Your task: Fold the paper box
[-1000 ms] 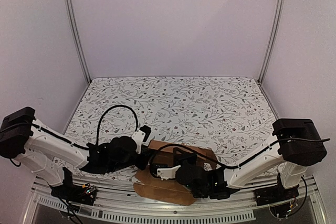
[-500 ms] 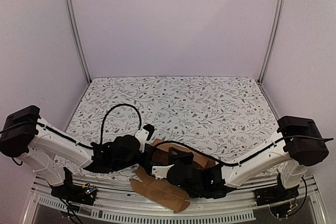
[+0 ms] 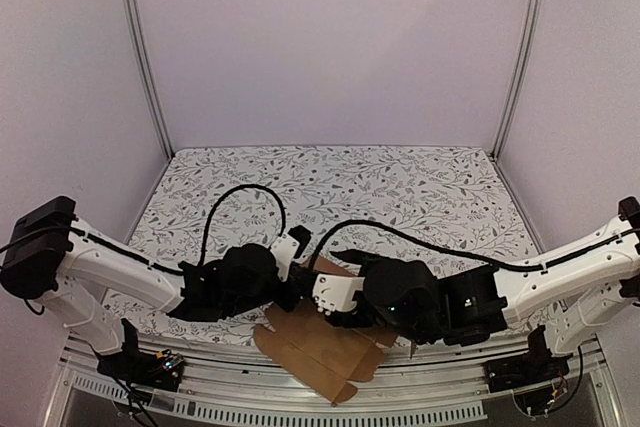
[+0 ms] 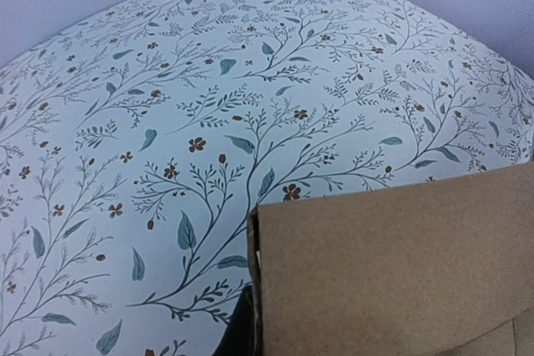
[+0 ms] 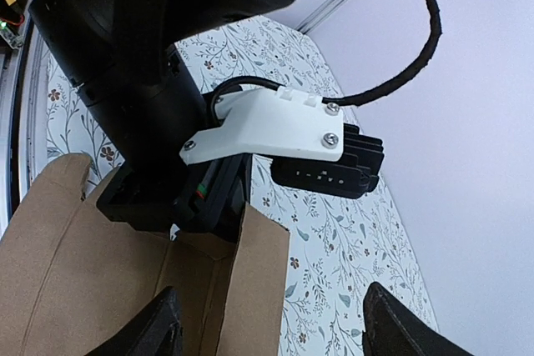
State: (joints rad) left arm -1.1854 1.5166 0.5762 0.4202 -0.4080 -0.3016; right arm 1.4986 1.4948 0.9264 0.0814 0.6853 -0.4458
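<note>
The flowered table (image 3: 400, 197) stretches away beyond both grippers, and the box (image 3: 318, 345) lies at its near edge, right under and between them, with its near part hanging out over the edge. You are early in the job. Most of the cardboard is a flat sheet with its creases and tabs showing, and no closed carton has formed. Only one panel (image 5: 254, 264) stands up, rising just in front of the left gripper (image 3: 298, 282). That gripper presses close against the sheet's far side, but its fingers are hidden, so you cannot tell whether it is gripping. Your right gripper (image 5: 274, 299) is spread wide with nothing in it, and the raised panel sits between its fingers (image 5: 163, 327), touching neither. The remaining walls, flaps and tabs all look left to do.
</note>
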